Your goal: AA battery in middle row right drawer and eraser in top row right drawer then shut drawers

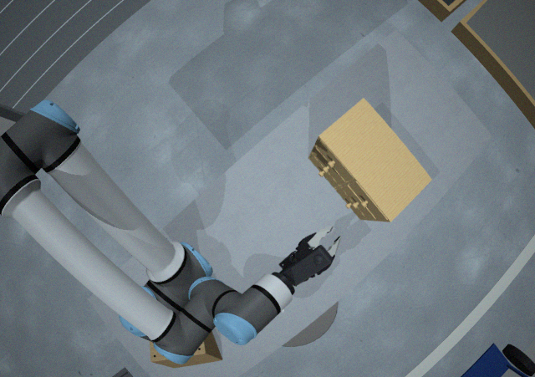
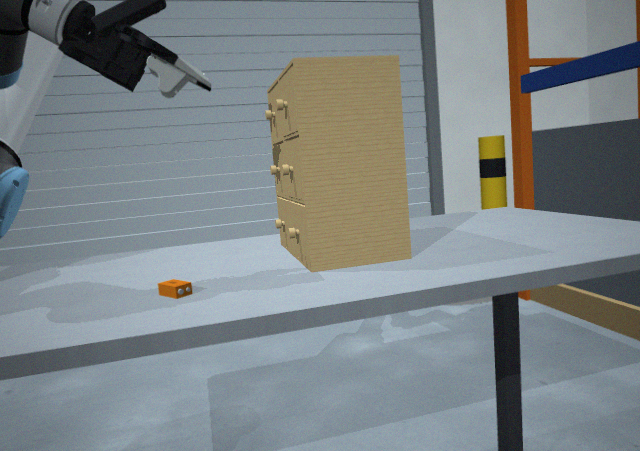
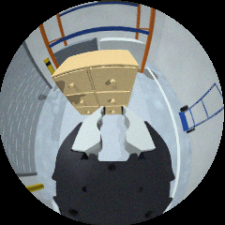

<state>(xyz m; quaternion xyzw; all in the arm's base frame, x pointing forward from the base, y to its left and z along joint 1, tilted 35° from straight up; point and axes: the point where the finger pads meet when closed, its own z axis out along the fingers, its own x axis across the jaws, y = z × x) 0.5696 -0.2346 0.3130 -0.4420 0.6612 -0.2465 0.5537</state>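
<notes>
The wooden chest (image 1: 375, 161) (image 2: 354, 162) (image 3: 96, 58) stands upright on the table, with three rows of two drawers. The right drawer of the top row (image 3: 121, 76) and the right drawer of the middle row (image 3: 123, 98) look shut, as do the others. My gripper (image 1: 335, 231) (image 2: 209, 88) (image 3: 112, 106) is partly open with nothing between its fingertips. It hangs high above the table, in front of the chest's right side, near top-row height, and points towards the drawer fronts, angled down. The AA battery and the eraser are not seen in any view.
An orange block (image 2: 174, 288) with two round silver studs on one end lies on the table (image 2: 248, 301) in front of the chest. My arm hides it in the top view. Small knobs stick out from the drawer fronts. A yellow and black post (image 2: 492, 149) stands beyond the table.
</notes>
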